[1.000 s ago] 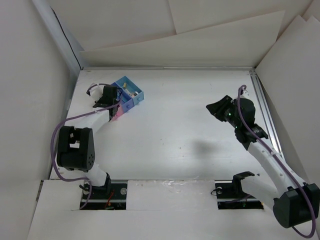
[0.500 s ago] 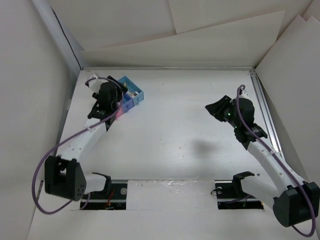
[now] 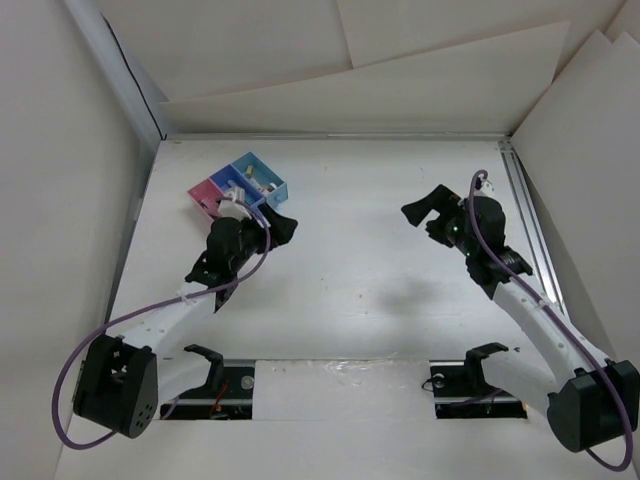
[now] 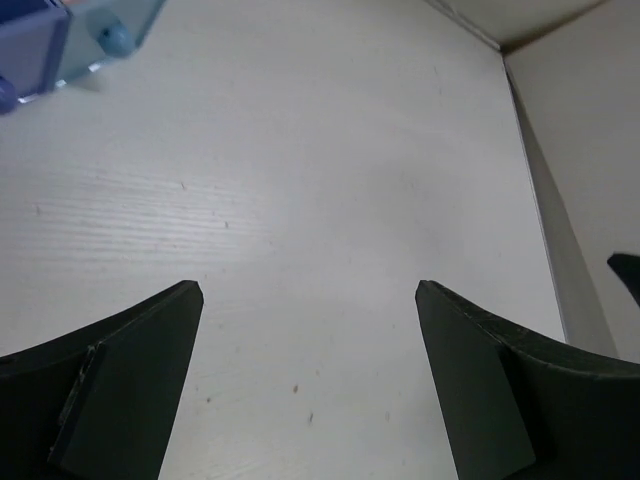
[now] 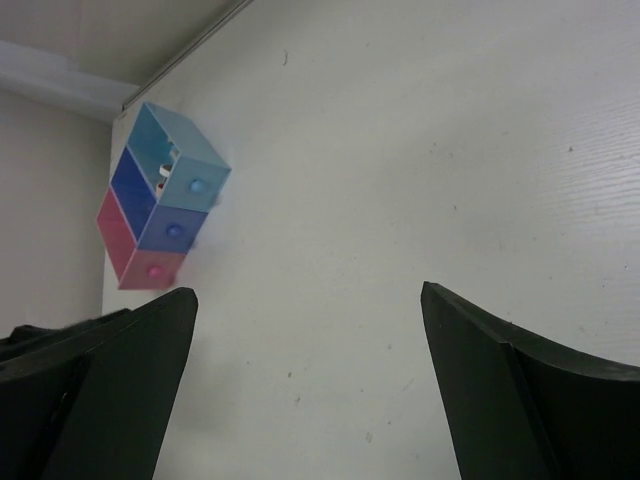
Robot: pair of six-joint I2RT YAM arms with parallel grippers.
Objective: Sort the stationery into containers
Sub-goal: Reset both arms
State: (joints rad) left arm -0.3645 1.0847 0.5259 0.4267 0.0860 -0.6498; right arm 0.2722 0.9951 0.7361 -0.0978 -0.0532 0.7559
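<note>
The containers (image 3: 238,184) stand joined at the far left of the table: one pink, one dark blue, one light blue. Small whitish stationery pieces (image 3: 264,185) lie in the light blue bin, and they also show in the right wrist view (image 5: 165,166). My left gripper (image 3: 278,226) hangs open just near and right of the containers, with nothing between its fingers. In the left wrist view only the containers' corner (image 4: 62,42) shows, above the open left gripper (image 4: 310,300). My right gripper (image 3: 420,204) is open over bare table on the right and faces the containers (image 5: 160,212). No pens are in view.
White foam walls (image 3: 350,95) close off the table at the back and both sides. A metal rail (image 3: 528,215) runs along the right edge. Purple cables loop from both arms.
My left arm has drawn back from over the containers toward the near right, and its gripper has opened. The right gripper has opened wider and barely moved.
</note>
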